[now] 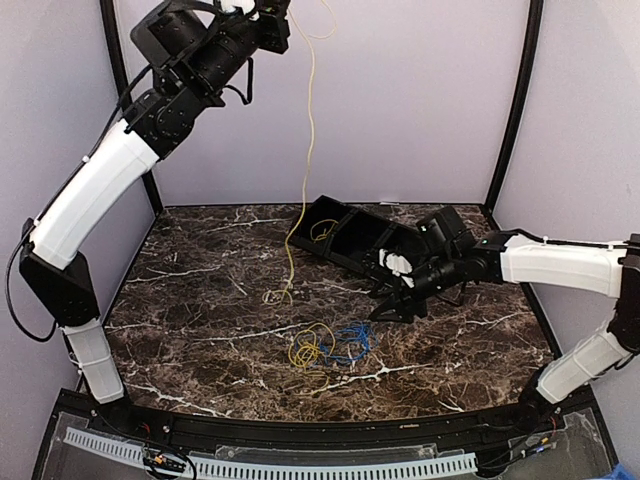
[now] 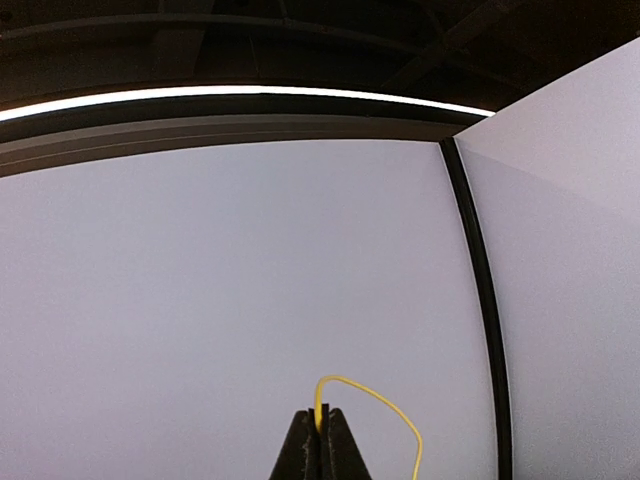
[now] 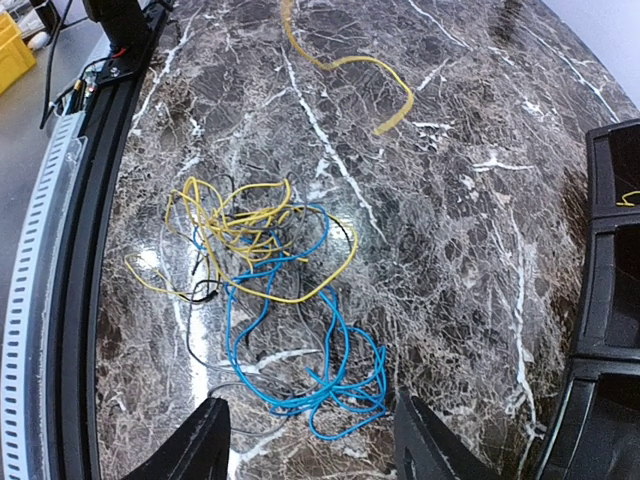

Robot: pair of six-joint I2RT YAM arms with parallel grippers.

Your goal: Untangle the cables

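Long yellow cable [image 1: 309, 130] is pinched in the clenched left end effector [image 1: 275, 20], held high at 12 o'clock above the tabletop [image 1: 200, 300]. In the left wrist view the thin wire is seen arching out from the closed fingertips [image 2: 345, 455]. The cable hangs straight down, its kinked end dangling above the dark, white-veined marble. A loose tangle [image 1: 327, 345] of glossy yellow and blue loops lies toward 6 o'clock, at 8 o'clock of the right end effector [image 3: 310, 440], whose black fingers are spread apart and empty. A black compartmented tray [image 1: 345, 232] is seen toward 1 o'clock.
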